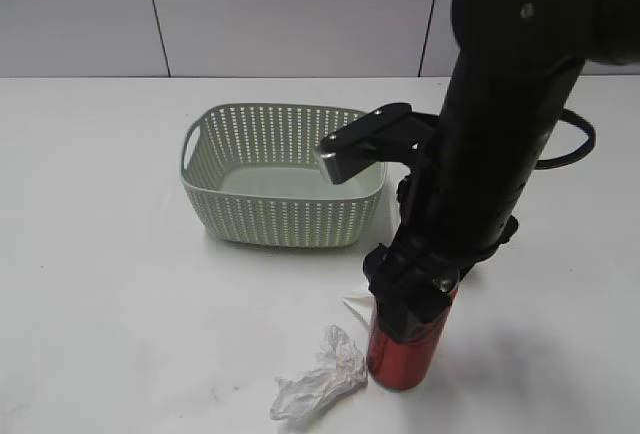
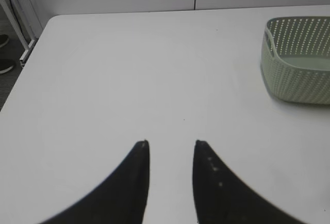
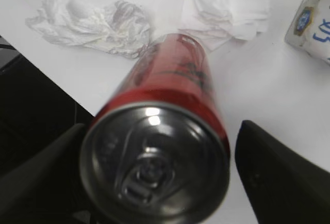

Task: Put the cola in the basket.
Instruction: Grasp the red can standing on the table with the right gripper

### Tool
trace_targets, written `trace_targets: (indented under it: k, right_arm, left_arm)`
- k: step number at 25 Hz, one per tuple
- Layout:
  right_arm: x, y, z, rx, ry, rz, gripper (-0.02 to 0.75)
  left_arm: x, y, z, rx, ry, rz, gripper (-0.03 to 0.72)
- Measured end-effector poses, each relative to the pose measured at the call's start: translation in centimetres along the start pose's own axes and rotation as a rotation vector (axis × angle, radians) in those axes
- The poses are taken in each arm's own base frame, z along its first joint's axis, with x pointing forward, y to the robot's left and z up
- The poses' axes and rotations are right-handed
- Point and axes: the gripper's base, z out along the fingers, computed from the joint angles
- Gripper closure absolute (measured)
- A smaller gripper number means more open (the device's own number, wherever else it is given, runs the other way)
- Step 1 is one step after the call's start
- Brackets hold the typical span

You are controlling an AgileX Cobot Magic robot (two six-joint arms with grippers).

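Observation:
The cola (image 1: pixel 406 352) is a slim red can with a silver top, standing upright at the table's front, right of the middle. My right gripper (image 1: pixel 412 292) reaches down over its upper part. In the right wrist view the open jaws (image 3: pixel 161 128) straddle the cola (image 3: pixel 172 79), with a gap between the can and the right finger. The sage-green basket (image 1: pixel 290 219) stands empty behind and to the left of the can. It also shows in the left wrist view (image 2: pixel 294 87). My left gripper (image 2: pixel 171 144) is open and empty over bare table.
A crumpled white tissue (image 1: pixel 320 379) lies just left of the can and also shows in the right wrist view (image 3: pixel 93 20). A flat paper napkin (image 3: pixel 227 7) and a white-and-blue milk carton (image 3: pixel 314 17) are beyond the can. The table's left edge (image 2: pixel 31 69) is near.

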Motion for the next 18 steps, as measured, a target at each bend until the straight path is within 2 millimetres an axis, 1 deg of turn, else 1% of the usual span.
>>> trace_targets:
  k: [3,9,11,14,15,18]
  right_arm:
    - [-0.4,-0.3,1.6,0.001,0.036,0.008,0.07]
    - [-0.9,-0.5,2.8,0.004,0.044,0.014,0.082]
    - [-0.8,-0.5,3.0,0.003,0.06,0.015,0.111]
    - [-0.8,-0.6,3.1,0.006,0.072,0.021,0.202]
    - [-0.8,-0.6,3.1,0.006,0.073,0.024,0.218]
    - [-0.7,-0.5,3.1,0.006,0.079,0.03,0.218]
  left_arm:
    - [0.0,0.0,0.0,0.0,0.0,0.0,0.452]
    - [0.0,0.0,0.0,0.0,0.0,0.0,0.452]
    - [0.0,0.0,0.0,0.0,0.0,0.0,0.452]
    - [0.0,0.0,0.0,0.0,0.0,0.0,0.452]
    - [0.0,0.0,0.0,0.0,0.0,0.0,0.452]
    - [0.0,0.0,0.0,0.0,0.0,0.0,0.452]
